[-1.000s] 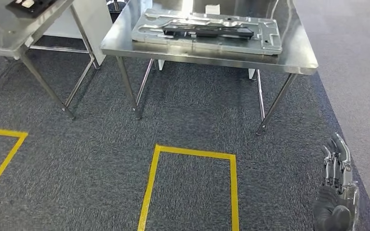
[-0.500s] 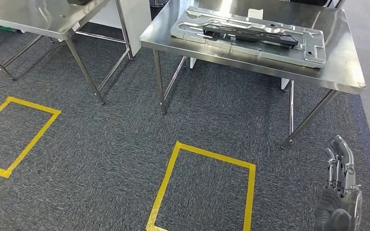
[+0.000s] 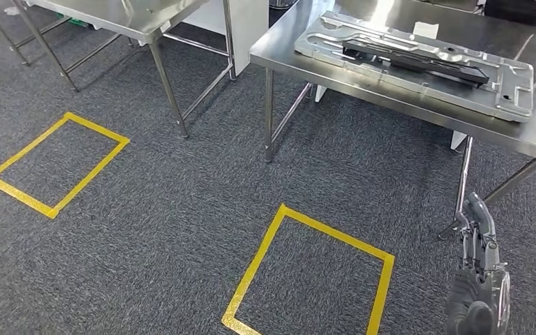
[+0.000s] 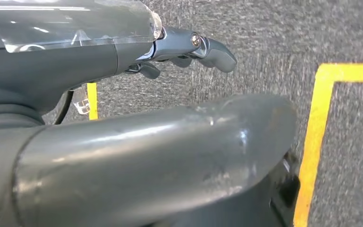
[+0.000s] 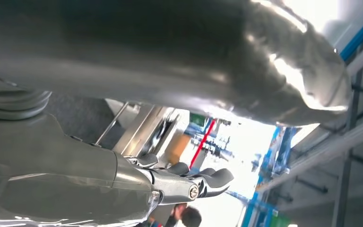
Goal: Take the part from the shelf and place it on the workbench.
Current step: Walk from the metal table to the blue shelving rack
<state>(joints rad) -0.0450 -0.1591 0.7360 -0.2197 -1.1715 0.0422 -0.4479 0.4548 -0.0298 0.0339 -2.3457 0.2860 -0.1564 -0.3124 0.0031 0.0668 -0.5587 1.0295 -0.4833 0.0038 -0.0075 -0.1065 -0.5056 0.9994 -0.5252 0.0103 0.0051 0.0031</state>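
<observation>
Since the earlier head pictures the whole scene has slid toward the right of the frame, which is the camera turning, not the things moving: the bench point(image 3: 279, 56) with the part now sits in the upper right instead of the upper middle, and a second yellow floor square point(image 3: 57, 162) has come into the left of the frame.

The part point(image 3: 415, 61), a long flat grey metal plate with a dark strip point(image 3: 414, 58) lying along its middle, rests flat on the bench. Its long axis runs from the upper middle of the frame down toward the right edge, the far end higher, the near end lower and to the right.

The right hand point(image 3: 479, 279) hangs at the lower right of the frame, well apart from the part and below the bench edge, over the carpet. Its fingers are straight, slightly spread and hold nothing. The left hand point(image 4: 123, 109) appears in its wrist view above grey carpet and yellow tape; its fingers point(image 4: 208, 47) reach out loosely and nothing is in them.

A yellow taped square point(image 3: 314, 279) marks the carpet at lower middle. Another steel bench point(image 3: 146, 17) stands at upper left.
</observation>
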